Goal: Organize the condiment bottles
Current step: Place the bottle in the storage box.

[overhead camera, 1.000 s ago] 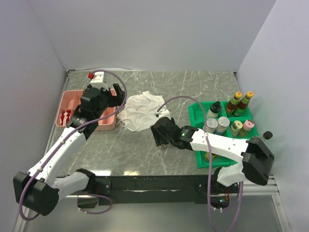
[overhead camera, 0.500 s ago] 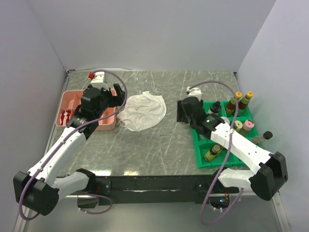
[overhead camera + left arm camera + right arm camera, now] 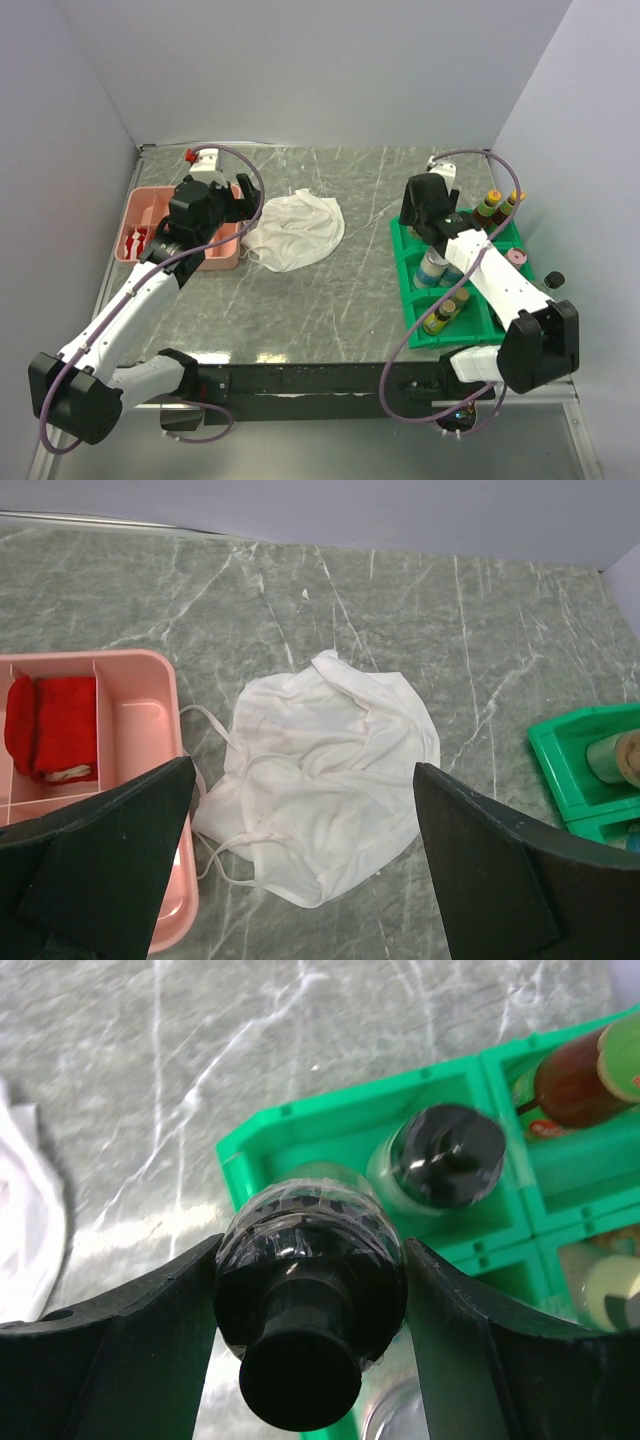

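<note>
Right gripper (image 3: 312, 1260) is clamped on a dark sauce bottle (image 3: 310, 1305) w/ a black cap. Both fingers (image 3: 140, 1350) press its sides, and the cap points toward the wrist cam. The bottle is at the far-left corner compartment of the green tray (image 3: 300, 1125). Can't tell if its base rests on the tray floor or hangs just above it. A black-capped bottle (image 3: 445, 1155) stands just beside it, apparently in the same compartment. The next compartment holds an amber bottle (image 3: 575, 1070) w/ a yellowish cap.

Top cam shows more in the tray: a silver-capped jar (image 3: 432, 268) mid-left, a pink-capped bottle (image 3: 517, 258) on the right side, and bottles standing in the near compartment.

Left gripper (image 3: 302, 770) is spread wide w/ nothing in it, near the pink tray (image 3: 100, 660). A white cloth (image 3: 320, 780) lies crumpled on the grey marble table (image 3: 450, 630) just beside that tray. A red item (image 3: 55, 725) sits in one pink compartment.
</note>
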Controlling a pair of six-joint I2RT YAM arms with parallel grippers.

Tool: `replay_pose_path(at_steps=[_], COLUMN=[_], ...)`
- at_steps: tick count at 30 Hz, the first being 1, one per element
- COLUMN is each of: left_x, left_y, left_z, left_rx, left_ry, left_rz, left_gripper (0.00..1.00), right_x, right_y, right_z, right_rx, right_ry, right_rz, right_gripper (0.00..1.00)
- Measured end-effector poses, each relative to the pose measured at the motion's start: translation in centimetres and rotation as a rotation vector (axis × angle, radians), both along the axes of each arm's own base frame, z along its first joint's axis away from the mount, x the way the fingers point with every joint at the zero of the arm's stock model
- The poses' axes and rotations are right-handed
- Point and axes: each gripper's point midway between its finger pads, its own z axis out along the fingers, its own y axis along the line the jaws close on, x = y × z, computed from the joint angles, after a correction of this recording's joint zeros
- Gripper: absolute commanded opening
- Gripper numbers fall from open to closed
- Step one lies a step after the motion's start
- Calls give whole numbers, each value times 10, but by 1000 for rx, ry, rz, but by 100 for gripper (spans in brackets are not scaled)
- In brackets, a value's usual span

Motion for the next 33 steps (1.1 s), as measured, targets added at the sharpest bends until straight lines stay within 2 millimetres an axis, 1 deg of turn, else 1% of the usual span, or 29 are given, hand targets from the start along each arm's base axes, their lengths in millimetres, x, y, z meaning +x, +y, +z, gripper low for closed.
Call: replay_pose_path(at_steps=[4, 7, 15, 19, 23, 25, 28, 33], left_x=[0, -1, -1, -1, -1, -1, -1, -1], left_y=[-1, -1, -2, -2, -2, -2, -2, -2], left_z=[0, 0, 0, 0, 0, 0, 0, 0], left_rx=[-1, -1, -1, -1, -1, 0, 0, 0], left_ry=[0, 0, 0, 0, 0, 0, 0, 0], left_rz=[-5, -5, -6, -6, -6, -6, -6, -8], left_gripper=[97, 97, 97, 97, 97, 97, 97, 97], right_x=[13, 21, 33, 34, 38, 40, 43, 47], right_y=[-11, -15, -20, -20, -19, -19, -20, -21], right_z=[-4, -9, -32, -44, -53, -57, -60, -67], right_rx=[-1, 5, 21, 23, 19, 17, 17, 18], right_ry=[13, 25, 89, 121, 147, 157, 165, 181], right_rz=[-25, -31, -34, -32, -32, -35, -40, -48], right_gripper=[48, 48, 51, 53, 59, 61, 64, 72])
